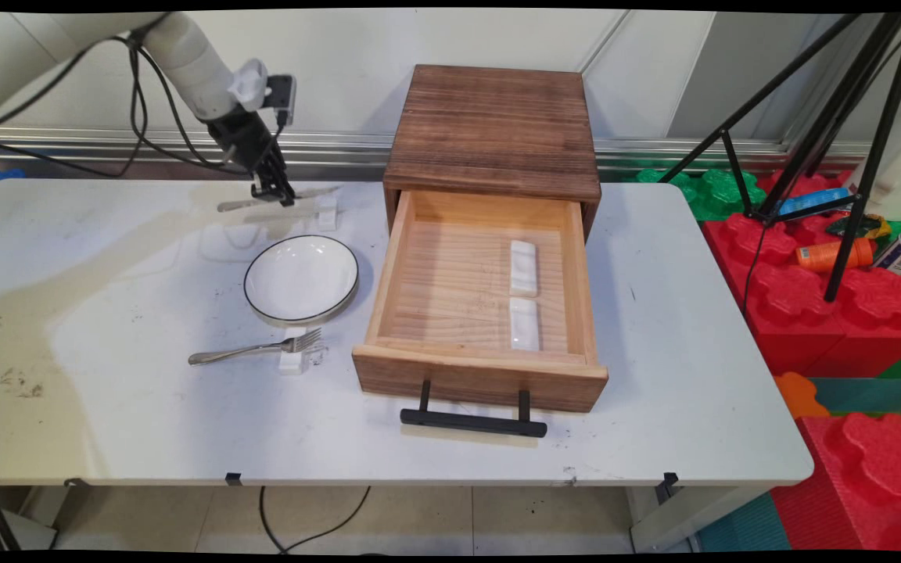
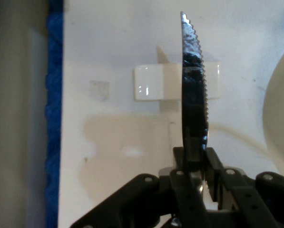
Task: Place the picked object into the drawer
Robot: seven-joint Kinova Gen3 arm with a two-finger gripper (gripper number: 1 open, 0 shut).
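Hand view shows the gripper (image 2: 195, 159) with its two fingers closed on a knife (image 2: 194, 95), holding it at the lower part of the blade; the serrated blade goes up from the fingers and passes in front of a small white rest (image 2: 149, 83) on the table. In the main view the gripper (image 1: 274, 194) is at the far left part of the white table (image 1: 106, 407), and the knife (image 1: 239, 205) is held about level just over the surface, its handle pointing left and its blade tip pointing right toward the small white rest (image 1: 327, 213). I cannot tell if the blade touches this rest or only hangs over it. Just nearer than the knife stands a round white plate (image 1: 301, 278) with a dark rim; its edge shows also at the right side of the hand view. Nearer again, a fork (image 1: 255, 349) lies with its prongs on another small white rest (image 1: 291, 362), the handle pointing left. To the right of the plate is a wooden cabinet (image 1: 493, 129) with its drawer (image 1: 396, 258) pulled out toward the near side. Inside the drawer, on the right part, lie two white rests (image 1: 523, 267), one behind the other. The drawer has a black handle (image 1: 472, 422) at the front.
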